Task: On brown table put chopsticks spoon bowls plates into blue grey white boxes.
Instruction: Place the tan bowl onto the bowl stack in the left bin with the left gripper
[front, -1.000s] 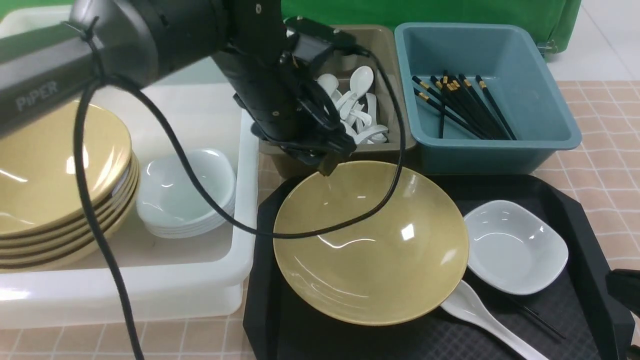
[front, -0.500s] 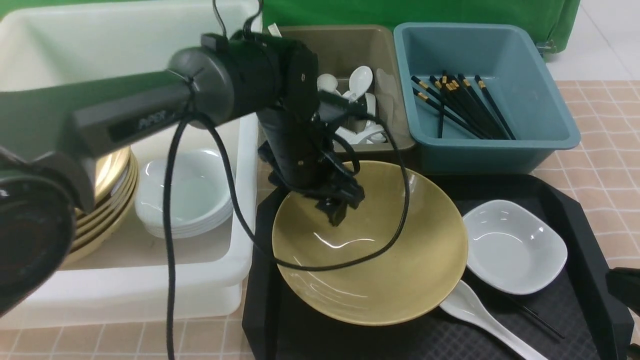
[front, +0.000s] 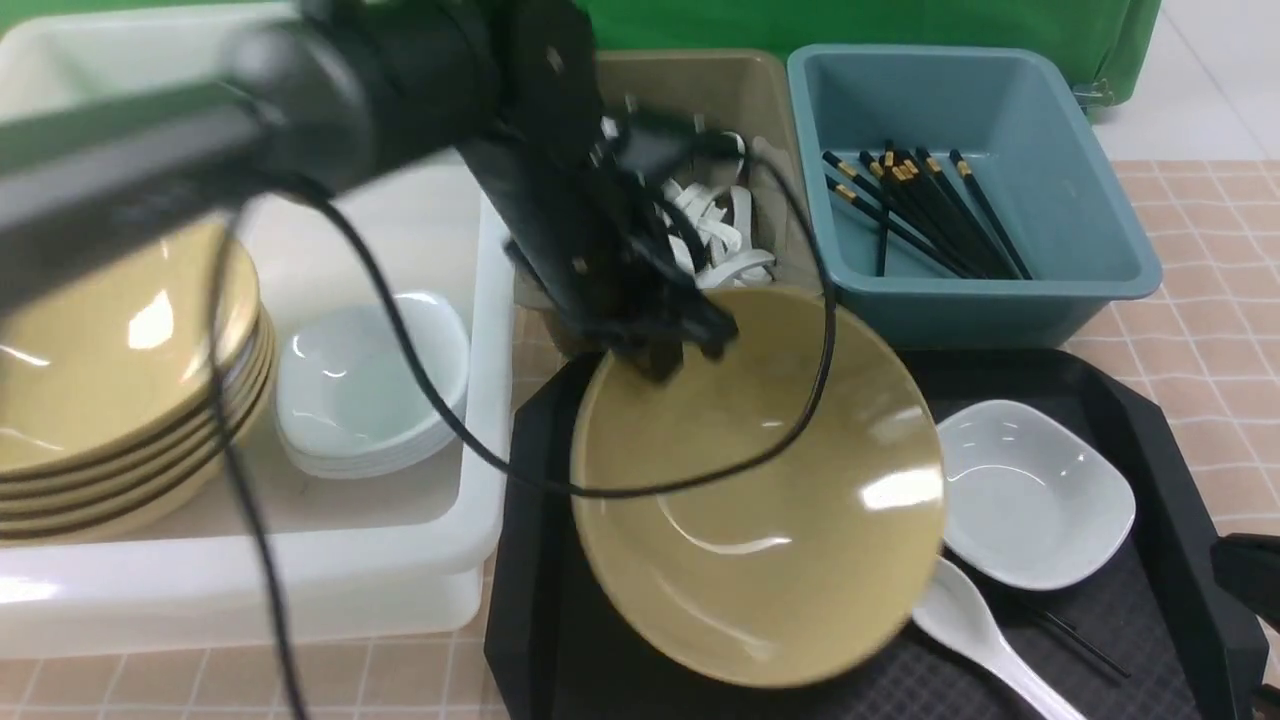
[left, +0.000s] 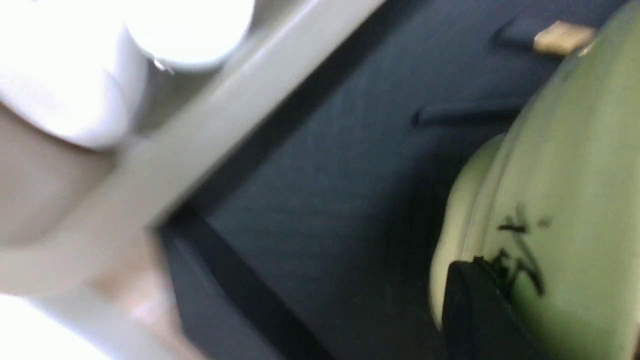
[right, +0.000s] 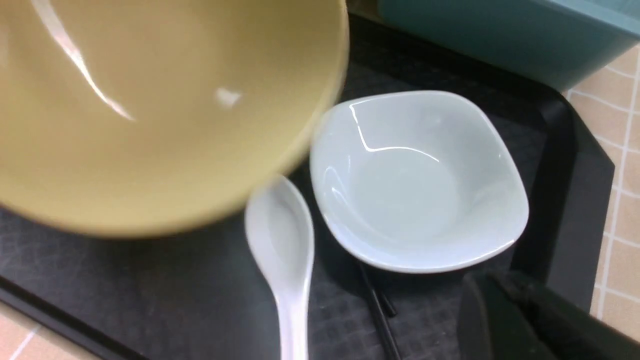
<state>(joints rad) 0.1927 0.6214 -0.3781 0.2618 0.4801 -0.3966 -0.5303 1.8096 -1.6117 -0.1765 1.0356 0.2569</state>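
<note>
Down at the bottom right of the frame, nearest us, a white spoon (front: 975, 640) lies on the black tray (front: 1170, 440), its scoop just beside the low rim of the big bowl and its handle running off toward the bottom edge. Next to it, thin black chopsticks (front: 1075, 635) poke out from under the near edge of the white plate (front: 1035, 490), which sits flat on the tray's right side. At the far right edge a dark bit of the right tool (front: 1248, 575) peeks in by the tray's corner; apart or together, I can't tell from here.

Centre frame now: the tan bowl (front: 760, 510) is tipped, far rim up, near rim low over the tray, its inside facing us, all a bit blurred. The left tool (front: 665, 350) is clamped on that raised far rim, with one finger (left: 475, 310) against the bowl's outer wall and a black cable (front: 620, 492) looping across the bowl's mouth.

On the left sits the white tub (front: 300, 590), with a stack of tan bowls (front: 110, 370) at the frame's left edge and a stack of white plates (front: 370, 380) beside it.

At the back, upper middle, the grey-brown bin (front: 770, 90) holds spoons (front: 720, 240), partly hidden by the arm. Upper right, the teal bin (front: 1000, 290) has a bundle of chopsticks (front: 920, 210) lying inside, and the tiled bench (front: 1220, 300) shows beyond it on the right
</note>
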